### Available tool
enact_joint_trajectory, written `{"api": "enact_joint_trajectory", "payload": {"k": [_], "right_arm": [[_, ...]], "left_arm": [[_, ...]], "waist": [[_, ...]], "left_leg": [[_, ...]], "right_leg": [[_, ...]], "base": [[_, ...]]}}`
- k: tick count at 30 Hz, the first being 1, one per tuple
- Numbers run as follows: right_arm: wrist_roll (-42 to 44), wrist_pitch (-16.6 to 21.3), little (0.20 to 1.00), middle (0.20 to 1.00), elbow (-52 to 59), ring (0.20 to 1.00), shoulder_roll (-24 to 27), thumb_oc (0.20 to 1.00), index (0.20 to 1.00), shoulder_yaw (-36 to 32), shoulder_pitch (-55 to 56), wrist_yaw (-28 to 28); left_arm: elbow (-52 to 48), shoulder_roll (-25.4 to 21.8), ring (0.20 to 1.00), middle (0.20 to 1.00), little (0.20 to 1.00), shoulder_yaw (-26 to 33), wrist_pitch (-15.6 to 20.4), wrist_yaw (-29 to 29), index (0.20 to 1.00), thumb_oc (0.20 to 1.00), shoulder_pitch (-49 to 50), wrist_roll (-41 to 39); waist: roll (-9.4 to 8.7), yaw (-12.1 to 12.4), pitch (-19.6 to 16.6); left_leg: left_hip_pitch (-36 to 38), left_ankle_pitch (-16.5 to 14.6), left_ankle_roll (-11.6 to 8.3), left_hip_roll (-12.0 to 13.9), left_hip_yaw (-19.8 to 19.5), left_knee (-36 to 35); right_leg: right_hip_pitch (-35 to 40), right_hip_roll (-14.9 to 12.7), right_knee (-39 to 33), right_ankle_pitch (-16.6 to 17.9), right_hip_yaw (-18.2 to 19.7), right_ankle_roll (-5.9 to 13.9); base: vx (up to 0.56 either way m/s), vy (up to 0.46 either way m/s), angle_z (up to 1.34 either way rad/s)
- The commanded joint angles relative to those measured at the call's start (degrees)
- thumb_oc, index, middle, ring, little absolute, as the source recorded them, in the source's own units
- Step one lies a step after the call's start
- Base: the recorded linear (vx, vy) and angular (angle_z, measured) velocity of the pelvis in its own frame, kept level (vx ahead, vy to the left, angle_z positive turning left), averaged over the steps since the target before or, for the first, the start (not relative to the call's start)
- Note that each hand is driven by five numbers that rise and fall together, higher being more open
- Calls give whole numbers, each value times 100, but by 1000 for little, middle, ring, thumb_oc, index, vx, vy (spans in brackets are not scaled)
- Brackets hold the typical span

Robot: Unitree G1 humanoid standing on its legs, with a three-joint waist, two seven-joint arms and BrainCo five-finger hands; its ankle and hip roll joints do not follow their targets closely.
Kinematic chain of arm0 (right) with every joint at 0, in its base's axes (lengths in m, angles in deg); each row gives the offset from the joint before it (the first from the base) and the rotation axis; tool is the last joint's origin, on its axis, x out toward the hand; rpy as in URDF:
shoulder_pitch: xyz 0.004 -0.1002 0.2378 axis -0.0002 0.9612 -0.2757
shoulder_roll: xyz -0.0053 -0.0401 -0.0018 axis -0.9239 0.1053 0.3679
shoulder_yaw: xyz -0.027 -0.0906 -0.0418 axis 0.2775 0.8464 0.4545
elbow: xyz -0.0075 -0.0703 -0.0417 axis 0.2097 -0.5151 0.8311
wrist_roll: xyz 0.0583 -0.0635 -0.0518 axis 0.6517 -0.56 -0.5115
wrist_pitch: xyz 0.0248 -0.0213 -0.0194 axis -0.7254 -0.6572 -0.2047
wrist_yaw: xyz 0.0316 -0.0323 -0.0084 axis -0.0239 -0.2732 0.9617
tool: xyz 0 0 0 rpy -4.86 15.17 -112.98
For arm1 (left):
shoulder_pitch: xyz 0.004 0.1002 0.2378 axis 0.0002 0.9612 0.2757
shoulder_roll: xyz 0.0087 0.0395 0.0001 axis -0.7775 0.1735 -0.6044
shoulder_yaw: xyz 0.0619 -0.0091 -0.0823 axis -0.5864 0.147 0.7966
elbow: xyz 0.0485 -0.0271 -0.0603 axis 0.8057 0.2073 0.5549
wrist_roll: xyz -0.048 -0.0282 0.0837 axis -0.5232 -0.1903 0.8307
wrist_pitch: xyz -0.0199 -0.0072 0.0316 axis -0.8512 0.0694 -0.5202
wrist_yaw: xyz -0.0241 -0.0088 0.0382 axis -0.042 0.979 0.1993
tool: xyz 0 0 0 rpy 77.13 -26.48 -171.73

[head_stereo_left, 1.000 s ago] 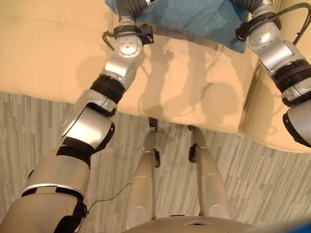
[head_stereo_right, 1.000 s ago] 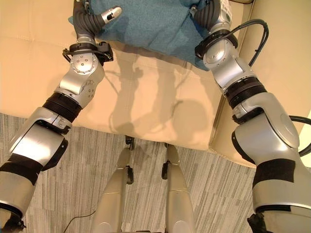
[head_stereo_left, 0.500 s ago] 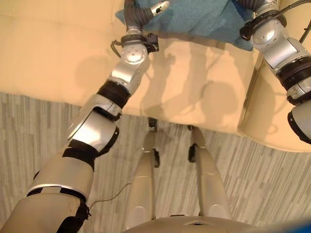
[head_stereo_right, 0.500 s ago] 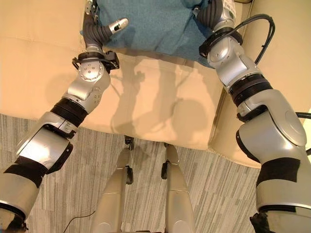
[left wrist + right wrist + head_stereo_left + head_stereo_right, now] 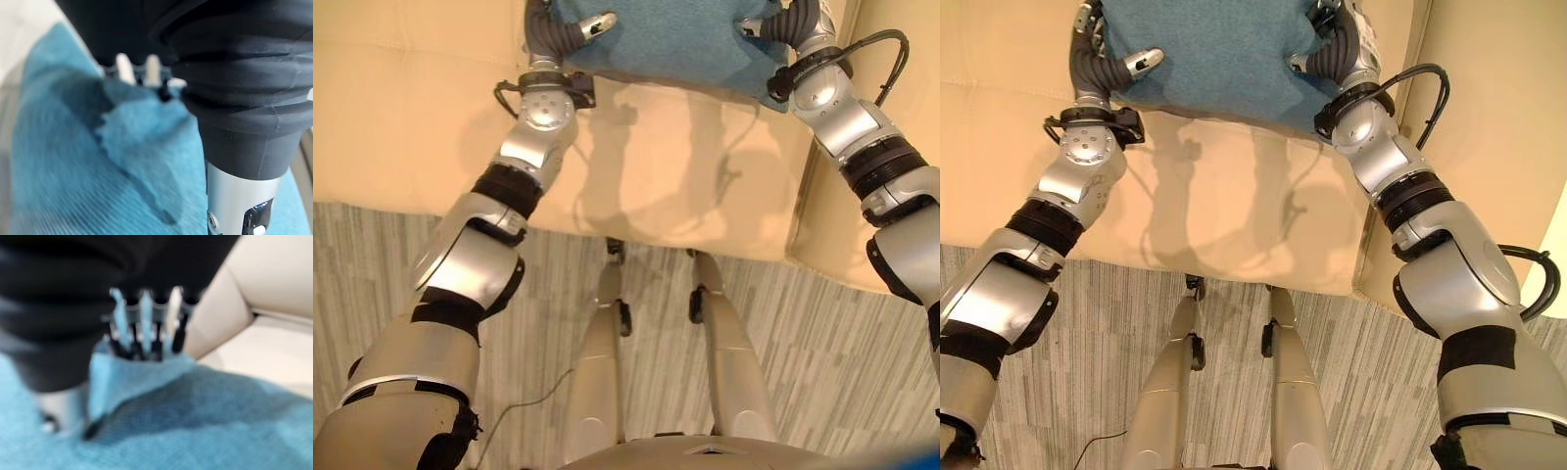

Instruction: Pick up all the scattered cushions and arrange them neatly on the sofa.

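Note:
A teal cushion point(image 5: 675, 39) is held just above the back of the cream sofa seat point(image 5: 431, 108), casting a shadow on it. My left hand point(image 5: 548, 29) grips its left edge, thumb lying on top of the cloth. My right hand point(image 5: 1332, 49) is opening to let go of the right edge. In the left wrist view the fingers point(image 5: 124, 68) reach past a bunched fold of the cushion point(image 5: 73, 171). The right wrist view shows fingers point(image 5: 142, 318) opening at the cushion's raised corner point(image 5: 137, 377).
The sofa's armrest point(image 5: 1489, 117) rises close beside my right arm. Grey striped flooring point(image 5: 391, 255) lies in front of the seat's front edge.
Both hands have shifted the cushion a little to the left over the seat, and the right hand has come further into view on its right edge.

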Motion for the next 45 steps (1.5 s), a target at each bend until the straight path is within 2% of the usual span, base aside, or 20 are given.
{"api": "enact_joint_trajectory", "payload": {"k": [1,4,5,12,13,16,17,19,23,25,27,28,30,34,36,38,41,42,45], "right_arm": [[-263,321,1000,1000,144,1000,-108,1000,1000,-51,-461,105],[-263,321,1000,1000,144,1000,-108,1000,1000,-51,-461,105],[-226,380,1000,1000,122,1000,112,1000,1000,-272,-314,146],[-229,497,1000,1000,399,1000,735,1000,1000,-454,-48,274],[-257,533,1000,1000,462,1000,983,1000,1000,-483,96,327],[-203,609,1000,1000,690,1000,1376,1000,1000,-688,399,380],[-119,666,1000,1000,886,1000,1566,1000,1000,-992,845,411],[-118,662,1000,1000,996,1000,1623,1000,1000,-1120,1088,439],[-171,727,1000,1000,1407,1000,1837,1000,1000,-1718,2336,616],[-208,766,1000,1000,1664,1000,1756,1000,1000,-2130,3218,759],[-148,822,1000,1000,1765,1000,1496,1000,1000,-2425,3989,928],[-89,851,1000,1000,1936,1000,1218,1000,1000,-2653,4724,1155],[-33,890,1000,1000,2047,1000,1071,1000,1000,-2671,5067,1322],[-154,847,1000,1000,1667,1000,478,1000,1000,-2529,6200,1971],[-174,808,1000,1000,1454,1000,296,1000,1000,-2517,6376,2064],[-477,713,1000,1000,988,1000,-36,1000,1000,-2454,6787,2215],[-573,697,1000,1000,794,1000,-160,1000,1000,-2461,6943,2257],[-669,634,1000,1000,323,1000,-456,1000,1000,-2499,7195,2319],[-872,532,1000,1000,-295,1000,-810,1000,1000,-2642,7630,2428]], "left_arm": [[102,-122,1000,1000,1000,437,285,-48,1000,1000,-498,558],[102,-122,1000,1000,1000,437,285,-48,1000,1000,-498,558],[97,-458,1000,1000,1000,747,328,-48,1000,1000,-53,624],[149,-917,1000,1000,1000,1370,373,-159,1000,1000,773,646],[174,-1125,1000,1000,1000,1627,384,-183,1000,1000,1083,654],[81,-1341,1000,1000,1000,2111,460,-226,1000,1000,1620,490],[-276,-1351,1000,1000,1000,2551,576,-279,1000,1000,2213,316],[-469,-1310,1000,1000,1000,2694,590,-321,1000,1000,2487,280],[-1441,-1014,1000,1000,1000,3274,699,-525,1000,1000,3883,320],[-1803,-760,1000,1000,1000,3451,679,-659,1000,1000,4592,441],[-1915,-500,1000,1000,1000,3478,622,-819,1000,1000,5151,576],[-1893,-179,1000,1000,1000,3461,517,-1063,1000,1000,5673,662],[-1854,-35,1000,1000,1000,3410,476,-1176,1000,1000,5956,727],[-1083,322,1000,1000,1000,2889,123,-1973,1000,1000,6818,1410],[-837,421,1000,1000,1000,2819,53,-2097,1000,1000,6968,1561],[-186,683,1000,1000,1000,2701,-115,-2361,1000,1000,7229,1914],[82,801,1000,1000,1000,2740,-157,-2423,1000,1000,7336,1984],[629,1004,1000,1000,1000,2750,-245,-2531,1000,1000,7447,2215],[1484,1341,1000,1000,1000,2969,-446,-2694,1000,1000,7683,2516]], "waist": [[103,37,107],[103,37,107],[128,78,77],[106,80,-13],[91,98,-61],[59,110,-107],[56,133,-141],[53,136,-164],[42,193,-236],[12,219,-302],[-11,236,-372],[-51,239,-465],[-78,236,-531],[-104,229,-810],[-108,222,-851],[-102,196,-1089],[-103,195,-1155],[-108,202,-1285],[-118,223,-1555]], "left_leg": [[196,-182,-378,-126,-281,-12],[196,-182,-378,-126,-281,-12],[263,-195,-375,-135,-284,-12],[386,-232,-404,-137,-213,-12],[416,-234,-411,-135,-216,-12],[486,-256,-419,-132,-201,-12],[561,-280,-413,-130,-209,-12],[618,-289,-413,-125,-210,-12],[995,-367,-393,-139,-225,-12],[1265,-434,-372,-148,-227,-12],[1575,-505,-348,-162,-219,-12],[1894,-582,-320,-169,-214,-12],[2056,-612,-300,-189,-207,-12],[2884,-830,-226,-188,-173,-12],[3071,-881,-208,-183,-184,-12],[3439,-990,-186,-157,-177,14],[3607,-1050,-171,-133,-190,24],[3845,-1134,-151,-117,-208,60],[4283,-1295,-108,-62,-269,127]], "right_leg": [[383,133,-496,54,-270,446],[383,133,-496,54,-270,446],[444,141,-495,39,-274,436],[576,129,-512,38,-333,444],[621,136,-516,30,-348,439],[705,141,-525,17,-368,440],[787,145,-529,-1,-392,444],[845,141,-530,-11,-411,442],[1222,137,-533,-83,-475,414],[1514,121,-539,-138,-523,405],[1839,101,-541,-196,-563,401],[2172,93,-545,-268,-614,398],[2354,80,-556,-290,-616,403],[3199,141,-528,-578,-660,399],[3360,153,-510,-655,-647,386],[3762,163,-486,-816,-663,378],[3924,177,-457,-886,-658,370],[4167,194,-389,-1004,-649,355],[4579,239,-149,-1272,-607,295]], "base": [[0,0,0],[0,0,0],[0,0,0],[-1,-5,0],[0,0,0],[-1,-6,1],[0,0,0],[0,0,0],[18,-15,4],[46,-23,6],[73,-11,8],[65,1,9],[59,7,7],[82,28,2],[56,25,3],[70,24,4],[47,10,7],[54,0,5],[89,-15,13]]}}
